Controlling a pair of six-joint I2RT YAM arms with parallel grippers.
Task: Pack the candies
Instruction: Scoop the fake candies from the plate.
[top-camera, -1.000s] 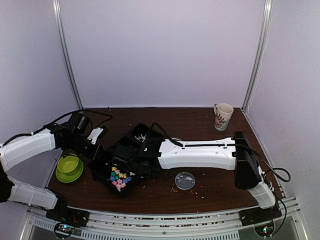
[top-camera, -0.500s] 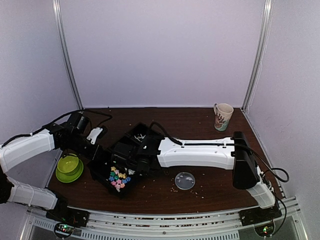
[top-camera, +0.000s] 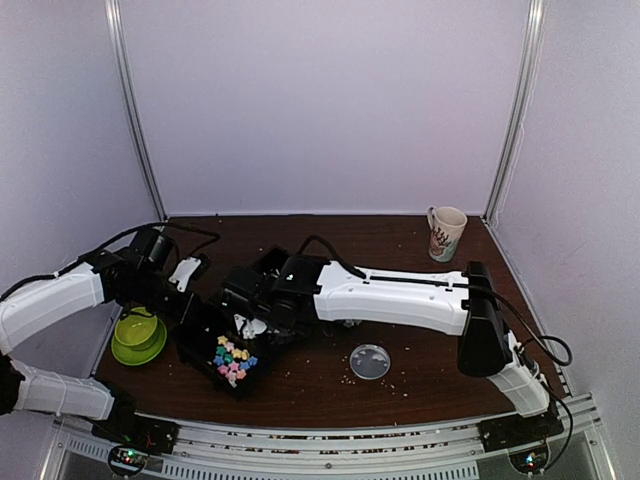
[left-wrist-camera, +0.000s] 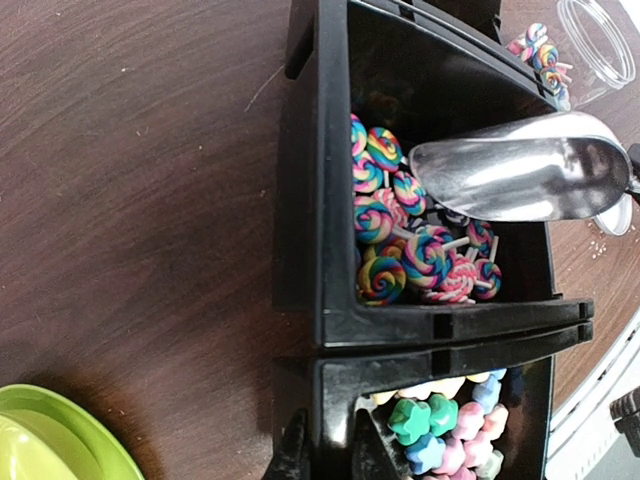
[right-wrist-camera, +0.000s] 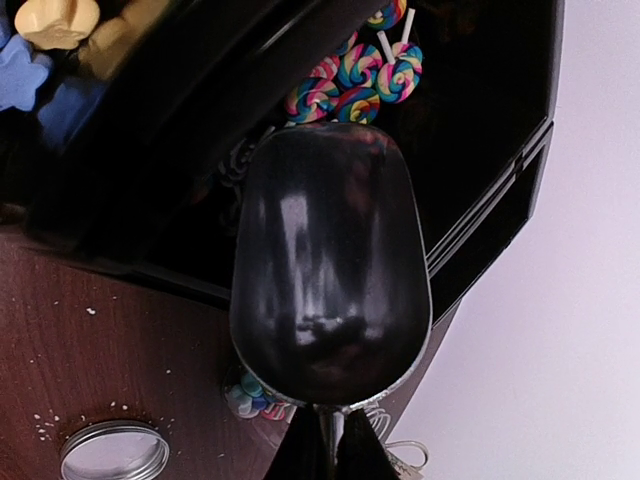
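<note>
Overhead view, L to R. Far left: green bowl (top-camera: 136, 338) on the dark brown desk (top-camera: 310, 395), just beside the tray's left side. Above the bowl the left gripper (left-wrist-camera: 327, 458) comes in from the upper left. Its jaws are clenched on a wall of the black tray (left-wrist-camera: 310, 200) (left wrist view shows one finger each side of the wall, at the frame's bottom edge).

Tray is divided and sits left of centre, skewed to the desk edge. All the candies (top-camera: 232, 358) I can place are in it, in two lots:
- pastel pieces (left-wrist-camera: 440, 425) (green, blue, pink, yellow, small flower-ish shapes) in the compartment at the bottom of the left wrist view
- swirl lollipops (left-wrist-camera: 400, 240) w/ white sticks, heaped in the next compartment up, toward its lower end

Metal scoop (left-wrist-camera: 520, 180) is low over the lollipop compartment, mouth toward the heap. Whether it touches the heap, cannot tell. The right gripper (right-wrist-camera: 327, 452) has its jaws clamped on the scoop's thin handle, bottom centre of the right wrist view. Right arm runs in from the right across mid-desk.

A few more lollipops lie by a clear jar (left-wrist-camera: 600, 40), upper right of the left wrist view. In tray or on desk, cannot tell.

Right of tray: round clear lid (top-camera: 370, 361) flat on the desk, pale crumbs (top-camera: 350, 378) scattered near it. Far right, back corner: cream mug (top-camera: 446, 232), upright, well apart from the rest.
</note>
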